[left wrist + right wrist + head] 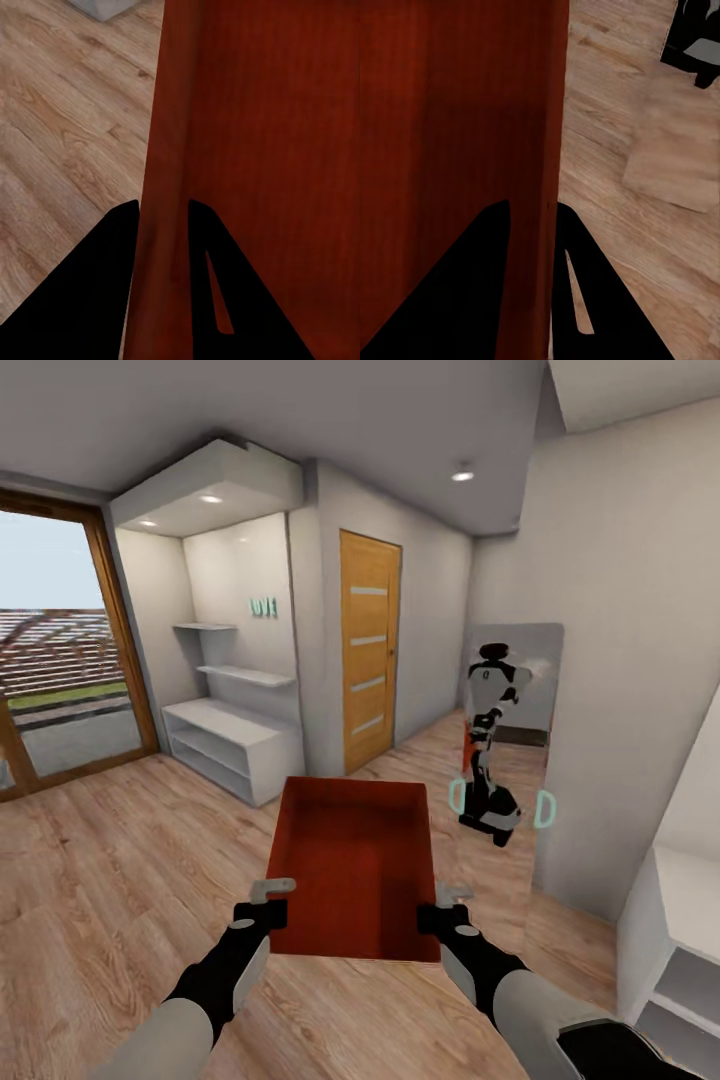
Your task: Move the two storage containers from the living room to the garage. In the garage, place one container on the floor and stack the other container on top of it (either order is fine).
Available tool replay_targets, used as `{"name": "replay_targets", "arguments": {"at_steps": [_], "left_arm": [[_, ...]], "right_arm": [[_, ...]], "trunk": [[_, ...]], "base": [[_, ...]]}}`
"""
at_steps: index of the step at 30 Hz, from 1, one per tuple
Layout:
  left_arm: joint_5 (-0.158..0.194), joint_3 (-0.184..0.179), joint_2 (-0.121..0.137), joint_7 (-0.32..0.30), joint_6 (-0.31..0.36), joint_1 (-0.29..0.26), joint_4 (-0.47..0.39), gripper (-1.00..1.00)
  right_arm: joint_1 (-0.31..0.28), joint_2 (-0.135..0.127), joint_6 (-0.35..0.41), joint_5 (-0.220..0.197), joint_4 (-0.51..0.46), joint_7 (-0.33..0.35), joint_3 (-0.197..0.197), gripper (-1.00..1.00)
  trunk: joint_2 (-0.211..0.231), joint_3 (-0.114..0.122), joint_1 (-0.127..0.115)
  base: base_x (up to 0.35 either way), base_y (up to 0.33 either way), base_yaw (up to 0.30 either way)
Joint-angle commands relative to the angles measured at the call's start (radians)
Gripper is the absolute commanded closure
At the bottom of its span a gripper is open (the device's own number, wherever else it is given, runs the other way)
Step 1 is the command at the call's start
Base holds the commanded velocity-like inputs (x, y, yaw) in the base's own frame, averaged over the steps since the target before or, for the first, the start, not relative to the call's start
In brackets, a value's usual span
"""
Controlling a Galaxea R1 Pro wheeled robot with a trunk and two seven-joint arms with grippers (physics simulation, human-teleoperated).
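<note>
Nearest the robot, the left hand [268, 905] and the right hand [443, 908] hold one storage container [352, 865] between them, up off the wood-plank floor [120, 860] and out in front of the trunk. Each hand is clamped on a long side wall close to the near end: in the left wrist view the two dark fingers [90, 300] straddle the thin orange-red wall [166, 187], one outside and one inside, and the right wrist view shows the same pinch, fingers [457, 292] on either side of the wall [547, 150].

The bin's long axis runs straight away from the robot, open top facing up and somewhat toward the camera, its far end reaching toward the wooden door [369, 648]. It looks level from side to side.

The risk I see comes from the grip itself. Both pinches sit at the near end on thin walls, so most of the bin hangs forward of the hands; a jolt from the base or a sharp turn could make it pivot downward or slip out. If the two arms drift apart or together, the walls could flex and one hand could lose its hold.

Farther off, the passage narrows. A low white shelf unit [232, 745] stands to the left, a mirror [510, 750] showing the robot's reflection leans on the right wall, and the door ahead is shut. The protruding far end could strike any of these while turning.
</note>
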Motion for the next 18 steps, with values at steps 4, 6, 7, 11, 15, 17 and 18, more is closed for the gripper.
{"name": "replay_targets", "arguments": {"at_steps": [4, 6, 7, 11, 15, 17, 18], "left_arm": [[0.069, 0.013, -0.01, 0.045, 0.008, -0.001, 0.0, 1.0], [0.069, 0.013, -0.01, 0.045, 0.008, -0.001, 0.0, 1.0], [0.069, 0.013, -0.01, 0.045, 0.008, -0.001, 0.0, 1.0], [0.069, 0.013, -0.01, 0.045, 0.008, -0.001, -0.001, 1.0], [0.069, 0.013, -0.01, 0.045, 0.008, -0.001, 0.0, 1.0], [0.069, 0.013, -0.01, 0.045, 0.008, -0.001, 0.0, 1.0], [0.069, 0.013, -0.01, 0.045, 0.008, -0.001, 0.0, 1.0]], "right_arm": [[-0.001, 0.0, -0.041, 0.001, -0.002, -0.081, -0.029, 1.0], [-0.001, 0.0, -0.041, 0.001, -0.002, -0.081, -0.029, 1.0], [-0.001, 0.0, -0.041, 0.0, -0.002, -0.082, -0.029, 1.0], [-0.001, 0.0, -0.042, 0.0, -0.002, -0.082, -0.029, 1.0], [-0.001, 0.0, -0.042, 0.0, -0.002, -0.082, -0.029, 1.0], [-0.001, 0.0, -0.042, 0.0, -0.002, -0.082, -0.029, 1.0], [-0.001, 0.0, -0.042, 0.0, -0.002, -0.082, -0.029, 1.0]], "trunk": [[-0.001, -0.002, 0.001], [-0.001, -0.002, 0.001], [-0.001, -0.002, 0.001], [-0.001, -0.002, 0.001], [-0.001, -0.002, 0.001], [-0.001, -0.002, 0.001], [-0.001, -0.002, 0.001]], "base": [[0.322, 0.0, 0.269], [0.322, 0.0, 0.269], [0.322, 0.0, 0.269], [0.322, 0.0, 0.269], [0.322, 0.0, 0.268], [0.322, 0.0, 0.266], [0.322, 0.0, 0.266]]}}
